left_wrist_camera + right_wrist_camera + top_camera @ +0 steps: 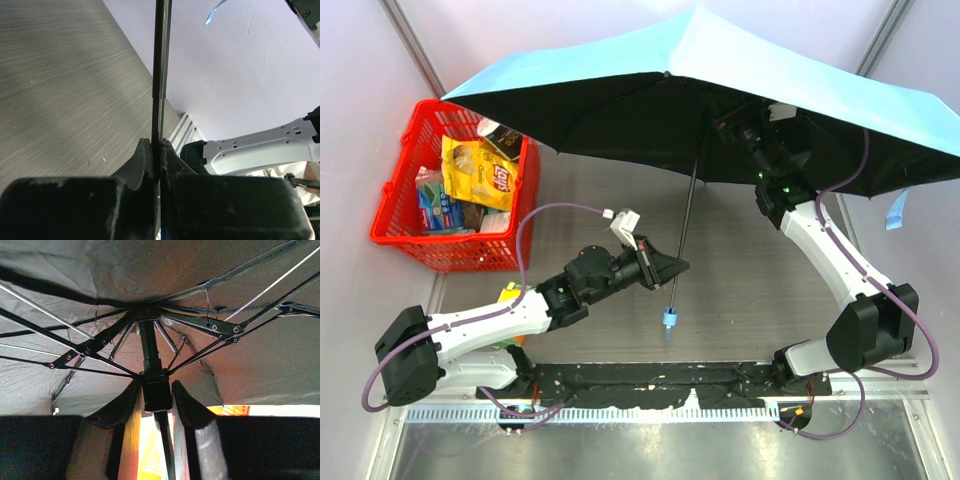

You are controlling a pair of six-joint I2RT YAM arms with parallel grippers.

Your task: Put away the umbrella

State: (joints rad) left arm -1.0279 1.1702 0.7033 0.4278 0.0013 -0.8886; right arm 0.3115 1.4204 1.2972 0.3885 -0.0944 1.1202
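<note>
The umbrella (750, 60) stands fully open over the table (760, 300). Its sky-blue cloth and black underside spread across the far side from about 10 o'clock to 3 o'clock. Its thin black shaft (688, 205) slopes down from the hub toward 6 o'clock and ends in a small blue handle (670, 319) hanging well above the tabletop.

The left gripper (672, 268) is clenched on the lower shaft, its fingers (145, 160) pressed flat against the rod from both sides.

The right gripper (156, 387) is up under the cloth at about 1 o'clock. Its fingers (187, 407) flank the black slider (156, 390) below the ribs. I cannot tell whether they squeeze it or only sit beside it.

At 9 o'clock a red basket (450, 255) holds snack bags (480, 172), partly under the umbrella's edge.
</note>
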